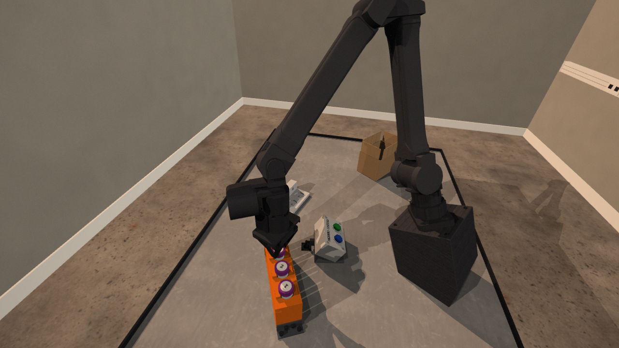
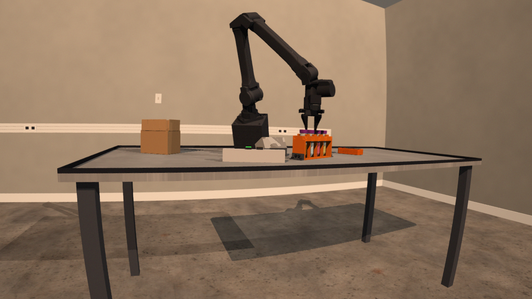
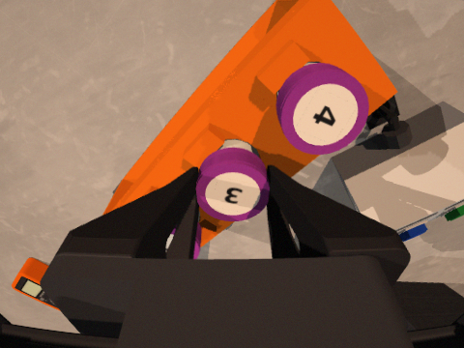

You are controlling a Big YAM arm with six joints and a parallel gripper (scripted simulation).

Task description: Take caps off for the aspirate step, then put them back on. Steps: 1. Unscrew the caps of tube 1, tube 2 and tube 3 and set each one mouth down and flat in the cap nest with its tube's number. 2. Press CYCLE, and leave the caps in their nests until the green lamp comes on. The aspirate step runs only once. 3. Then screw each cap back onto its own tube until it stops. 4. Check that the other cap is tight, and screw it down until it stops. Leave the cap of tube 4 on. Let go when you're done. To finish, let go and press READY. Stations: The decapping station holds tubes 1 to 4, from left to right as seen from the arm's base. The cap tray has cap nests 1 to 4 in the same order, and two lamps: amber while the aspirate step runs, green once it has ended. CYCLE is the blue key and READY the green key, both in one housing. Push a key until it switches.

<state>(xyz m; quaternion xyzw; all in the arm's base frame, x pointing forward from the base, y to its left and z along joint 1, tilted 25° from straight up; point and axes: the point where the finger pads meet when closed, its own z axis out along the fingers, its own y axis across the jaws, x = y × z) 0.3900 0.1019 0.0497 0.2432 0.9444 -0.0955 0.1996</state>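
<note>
Top: orange decapping station, long axis running toward the picture's bottom edge; caps 1 and 2 face up. Fingers at the far end, partly hiding cap 3.

Exterior: one station, tubes upright, purple caps on top, fingers pointing down; cap tray near it, green lamp lit.

Wrist: fingers part-open, closed on opposite sides of cap 3, its numeral upside down; station runs diagonally, lower left to upper right; cap 4 apart from the fingers.
</note>
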